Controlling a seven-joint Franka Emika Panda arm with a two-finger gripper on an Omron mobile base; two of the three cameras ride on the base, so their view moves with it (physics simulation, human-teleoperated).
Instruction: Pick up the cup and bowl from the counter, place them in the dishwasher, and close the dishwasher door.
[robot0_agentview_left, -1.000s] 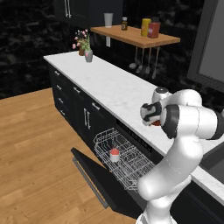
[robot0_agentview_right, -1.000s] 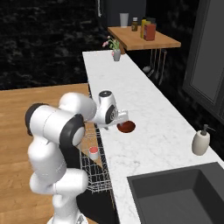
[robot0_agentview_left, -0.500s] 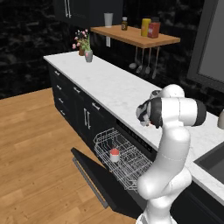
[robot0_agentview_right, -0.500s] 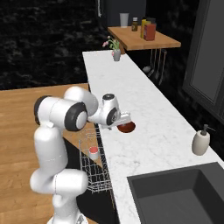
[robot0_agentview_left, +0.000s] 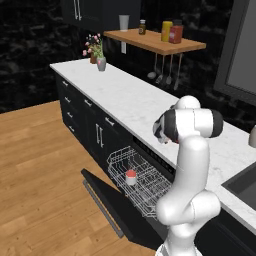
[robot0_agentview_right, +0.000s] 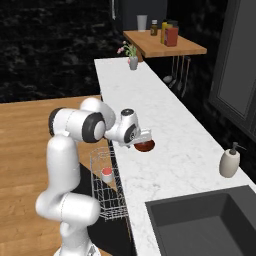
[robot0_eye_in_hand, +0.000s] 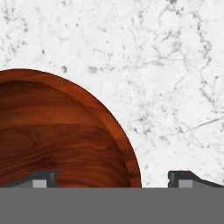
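Over the last second the arm had swung from a bent pose beside the counter (robot0_agentview_right: 165, 125) to stand more upright, carrying the gripper (robot0_agentview_right: 146, 138) in over the bowl (robot0_agentview_right: 145, 146); the bowl, the cup (robot0_agentview_left: 130, 175) and the rack (robot0_agentview_left: 142, 175) had kept their places. In the hand view, the gripper (robot0_eye_in_hand: 111, 179) looked straight down on the bowl (robot0_eye_in_hand: 57, 131), whose reddish-brown wooden hollow lay under one fingertip (robot0_eye_in_hand: 41, 178) while the other fingertip (robot0_eye_in_hand: 186, 178) stood over bare marble just past the bowl's rim. The jaws were spread as wide as they went and held nothing. The bowl rested on the counter near its front edge, directly above the dishwasher (robot0_agentview_left: 150, 155). The cup stood upright in the white wire rack, pulled out below and in front of the bowl. The dishwasher door (robot0_agentview_left: 112, 207) lay dropped down flat under the rack. Far along the counter from the bowl stood a small vase of flowers (robot0_agentview_right: 132, 59); on the other side, near the sink (robot0_agentview_right: 210, 225), stood a soap dispenser (robot0_agentview_right: 230, 161).
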